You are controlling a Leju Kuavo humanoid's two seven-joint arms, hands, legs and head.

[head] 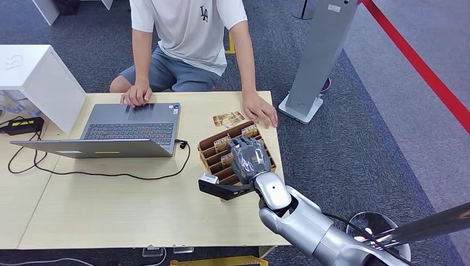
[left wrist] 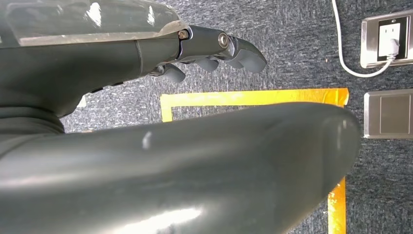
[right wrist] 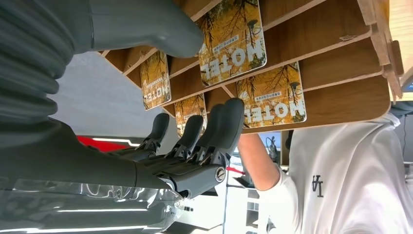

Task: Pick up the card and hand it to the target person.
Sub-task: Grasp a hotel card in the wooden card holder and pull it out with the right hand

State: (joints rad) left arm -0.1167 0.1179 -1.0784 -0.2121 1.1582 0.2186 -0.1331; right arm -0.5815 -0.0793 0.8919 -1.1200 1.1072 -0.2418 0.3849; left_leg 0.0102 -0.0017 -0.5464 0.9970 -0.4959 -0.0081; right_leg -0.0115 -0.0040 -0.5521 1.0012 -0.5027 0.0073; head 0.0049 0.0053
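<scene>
A wooden card rack [head: 209, 146] stands on the table's right part with several yellow hotel cards [head: 250, 131] in its slots. My right hand [head: 250, 159] hovers over the rack, palm down. In the right wrist view its thumb [right wrist: 160, 29] lies beside one card [right wrist: 231, 41] and its fingers [right wrist: 224, 122] reach under another card [right wrist: 272, 97]; nothing is gripped. Two loose cards [head: 228, 118] lie on the table beyond the rack. The person [head: 188, 33] sits across the table, one hand [head: 260, 110] resting by the loose cards. My left hand [left wrist: 146, 58] hangs above the floor, holding nothing.
An open laptop [head: 130, 128] with a black cable [head: 111, 174] takes the table's left middle; the person's other hand rests on it. A white box [head: 39, 77] stands at far left. A grey stand [head: 318, 55] rises right of the table. Floor sockets [left wrist: 387, 36] lie below my left hand.
</scene>
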